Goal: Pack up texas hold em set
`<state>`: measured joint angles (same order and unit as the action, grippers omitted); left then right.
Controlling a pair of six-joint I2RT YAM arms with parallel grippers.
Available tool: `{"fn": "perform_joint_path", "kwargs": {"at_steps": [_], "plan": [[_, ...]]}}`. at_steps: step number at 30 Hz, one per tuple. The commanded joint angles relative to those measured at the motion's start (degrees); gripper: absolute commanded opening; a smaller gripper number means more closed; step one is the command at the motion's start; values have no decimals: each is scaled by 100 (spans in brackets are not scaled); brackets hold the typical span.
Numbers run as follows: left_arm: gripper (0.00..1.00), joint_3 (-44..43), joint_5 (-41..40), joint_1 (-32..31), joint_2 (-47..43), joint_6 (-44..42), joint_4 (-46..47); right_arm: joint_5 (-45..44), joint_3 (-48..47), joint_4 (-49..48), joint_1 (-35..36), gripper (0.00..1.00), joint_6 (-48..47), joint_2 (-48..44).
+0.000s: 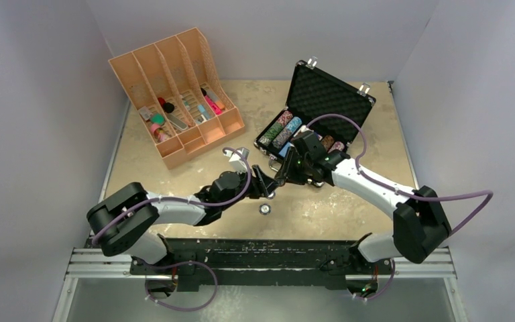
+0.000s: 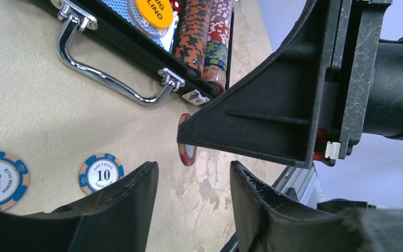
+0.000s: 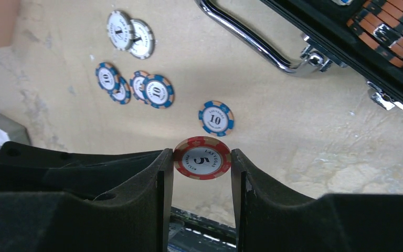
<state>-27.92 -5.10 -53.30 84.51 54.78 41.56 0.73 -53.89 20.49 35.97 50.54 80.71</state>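
Observation:
The black briefcase (image 1: 322,107) stands open at the back right, foam lid up, with rows of striped chips (image 1: 283,129) inside. My right gripper (image 3: 202,155) is shut on a red "5" poker chip (image 3: 202,159), gripped by its rim at the fingertips in front of the case. My left gripper (image 2: 194,173) is open and empty, facing the right gripper's finger (image 2: 252,121), with the red chip (image 2: 187,154) seen edge-on just beyond it. Several blue "10" chips (image 3: 216,118) and two white chips (image 3: 130,38) lie loose on the table. A yellow button (image 2: 155,10) lies on a blue deck in the case.
An orange slotted desk organiser (image 1: 178,94) with small items stands at the back left. The case's silver handle (image 3: 252,42) and latch (image 3: 383,98) face the grippers. One chip (image 1: 265,209) lies near the table's front edge. Walls close in left, right and behind.

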Motion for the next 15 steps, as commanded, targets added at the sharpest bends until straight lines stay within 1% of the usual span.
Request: {"fn": "perform_joint_path", "kwargs": {"at_steps": [1,9,11,15], "plan": [[48,-9,-138,-17,189,281,1125,428,-29,-303,-121,40,132,-207],[29,-154,-348,-20,329,281,1167,743,-82,-296,-234,40,17,-316],[22,-198,-384,-13,376,270,1173,805,-65,-336,-246,40,33,-340],[14,-293,-348,-18,481,218,1213,928,-14,-415,-250,40,72,-367]]}}
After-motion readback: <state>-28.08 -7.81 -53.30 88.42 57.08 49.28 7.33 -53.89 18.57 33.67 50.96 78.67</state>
